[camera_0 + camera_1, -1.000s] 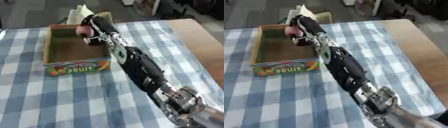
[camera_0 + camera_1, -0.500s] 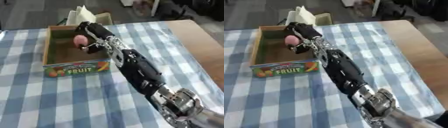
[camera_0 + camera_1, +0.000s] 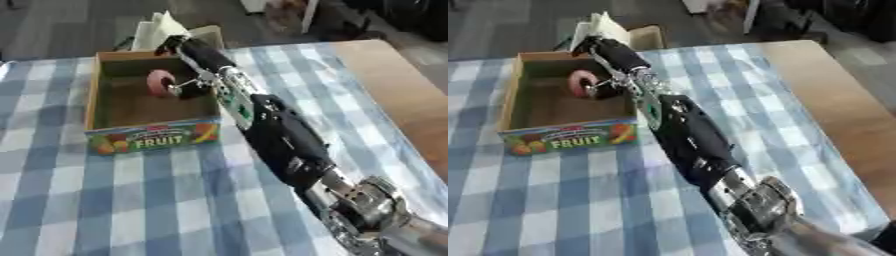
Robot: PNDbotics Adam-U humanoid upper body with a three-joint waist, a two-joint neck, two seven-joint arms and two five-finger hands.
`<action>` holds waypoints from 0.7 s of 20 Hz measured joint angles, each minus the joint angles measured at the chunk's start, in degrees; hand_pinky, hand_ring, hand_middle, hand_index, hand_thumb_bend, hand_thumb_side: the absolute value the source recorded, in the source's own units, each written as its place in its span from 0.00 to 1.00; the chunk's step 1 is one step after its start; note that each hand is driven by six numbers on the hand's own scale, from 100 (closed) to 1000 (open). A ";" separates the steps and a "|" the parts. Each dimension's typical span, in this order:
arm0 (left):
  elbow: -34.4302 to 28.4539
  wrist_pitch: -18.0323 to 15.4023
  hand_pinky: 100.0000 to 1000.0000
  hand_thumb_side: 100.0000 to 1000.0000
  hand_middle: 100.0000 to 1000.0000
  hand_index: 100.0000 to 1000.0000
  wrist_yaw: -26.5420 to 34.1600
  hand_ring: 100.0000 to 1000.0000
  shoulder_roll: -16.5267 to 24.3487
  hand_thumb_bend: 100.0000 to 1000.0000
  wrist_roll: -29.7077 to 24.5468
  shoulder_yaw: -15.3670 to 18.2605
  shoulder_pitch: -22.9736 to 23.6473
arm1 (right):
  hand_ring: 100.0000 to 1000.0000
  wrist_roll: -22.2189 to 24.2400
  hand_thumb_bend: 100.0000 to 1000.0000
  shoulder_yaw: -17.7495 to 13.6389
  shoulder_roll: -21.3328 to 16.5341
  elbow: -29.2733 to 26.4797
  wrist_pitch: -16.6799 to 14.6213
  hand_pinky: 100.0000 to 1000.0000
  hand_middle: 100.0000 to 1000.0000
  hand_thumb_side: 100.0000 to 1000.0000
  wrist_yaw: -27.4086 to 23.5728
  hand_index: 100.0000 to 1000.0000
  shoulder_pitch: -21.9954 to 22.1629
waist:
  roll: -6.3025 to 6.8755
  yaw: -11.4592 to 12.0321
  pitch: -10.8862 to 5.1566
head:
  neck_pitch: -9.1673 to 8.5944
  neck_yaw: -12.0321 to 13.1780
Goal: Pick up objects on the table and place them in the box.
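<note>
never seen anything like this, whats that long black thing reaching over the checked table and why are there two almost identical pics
The long black and silver thing is a humanoid robot's right arm, steered by a person. Both pictures come from the two eyes of one camera in its head, looking down, so they nearly match. A blue and white checked cloth covers the table. On it stands a cardboard box with FRUIT printed on its front. The right hand reaches inside the box and has let go of a pink, rounded object, which rests on the box floor. The left hand does not show.
</note>
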 measured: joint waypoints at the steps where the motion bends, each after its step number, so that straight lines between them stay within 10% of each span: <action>1: 0.00 0.01 0.65 0.84 0.47 0.53 0.00 0.43 0.00 0.00 0.03 0.01 0.02 | 0.75 -0.29 0.05 -0.57 -0.44 -0.48 0.57 0.52 0.72 0.00 -0.96 0.79 0.43 | 0.00 -0.24 0.00 | 0.00 0.18; 14: 0.00 0.04 0.65 0.85 0.47 0.53 0.00 0.43 0.01 0.00 0.70 0.71 0.94 | 0.75 -5.62 0.00 -9.57 -6.19 -7.42 10.20 0.48 0.70 0.01 -13.53 0.79 9.64 | 0.03 -1.98 -0.21 | 0.00 1.92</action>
